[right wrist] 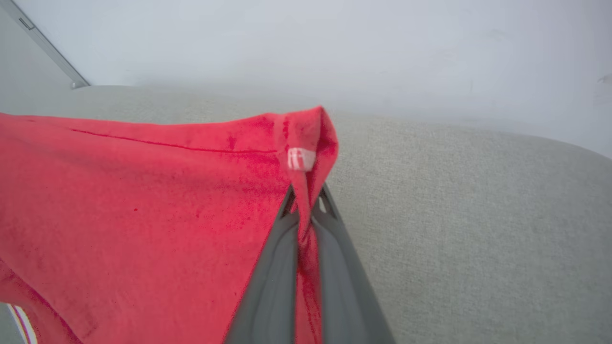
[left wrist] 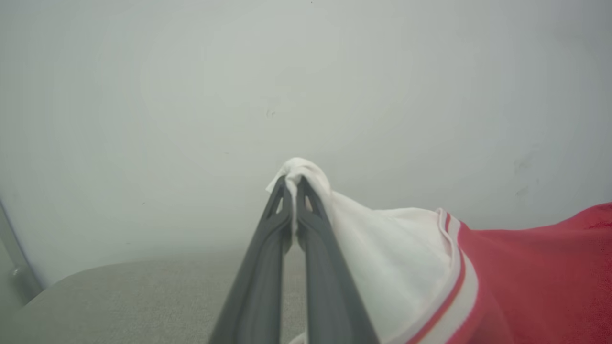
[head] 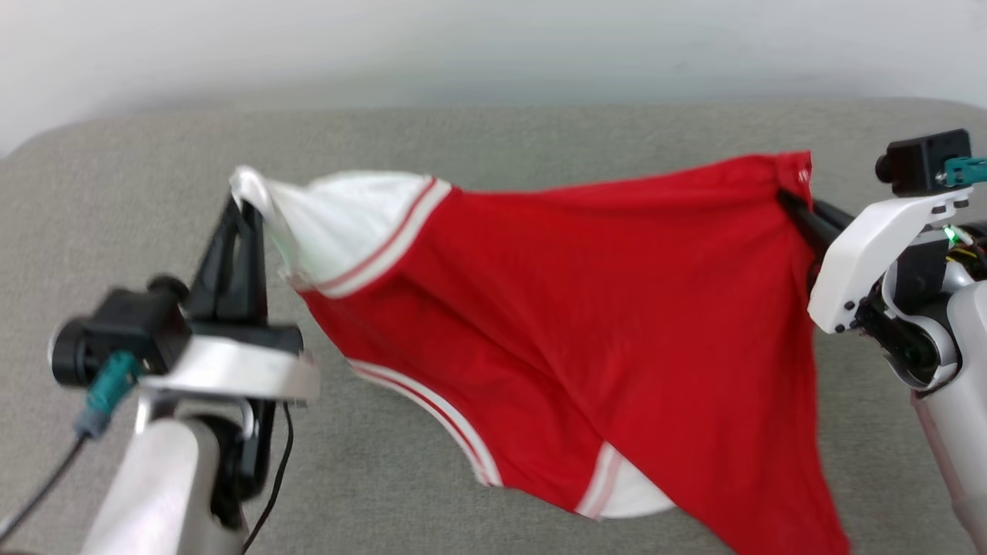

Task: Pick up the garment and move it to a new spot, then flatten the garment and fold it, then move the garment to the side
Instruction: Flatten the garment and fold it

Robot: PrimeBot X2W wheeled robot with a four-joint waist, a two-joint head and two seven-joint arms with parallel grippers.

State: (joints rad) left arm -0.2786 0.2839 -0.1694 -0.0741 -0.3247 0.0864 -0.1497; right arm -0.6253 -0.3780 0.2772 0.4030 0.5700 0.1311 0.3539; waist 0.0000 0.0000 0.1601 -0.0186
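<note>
The garment point(head: 586, 308), a red shirt with white sleeves and red-and-white striped trim, hangs stretched in the air between my two grippers above the grey cushion. My left gripper point(head: 245, 202) is shut on the tip of a white sleeve point(left wrist: 306, 173), seen pinched in the left wrist view point(left wrist: 292, 180). My right gripper point(head: 788, 194) is shut on a red hem corner point(right wrist: 306, 138) with a small white tag, its fingers point(right wrist: 267, 286) clamping the cloth in the right wrist view. The lower part of the garment droops toward the near edge. No lettering shows on this side.
A wide grey fabric surface point(head: 493, 131) lies under the shirt, with rounded far corners. A pale wall point(head: 493, 46) rises behind it. A dark cable point(head: 270, 493) hangs from my left wrist.
</note>
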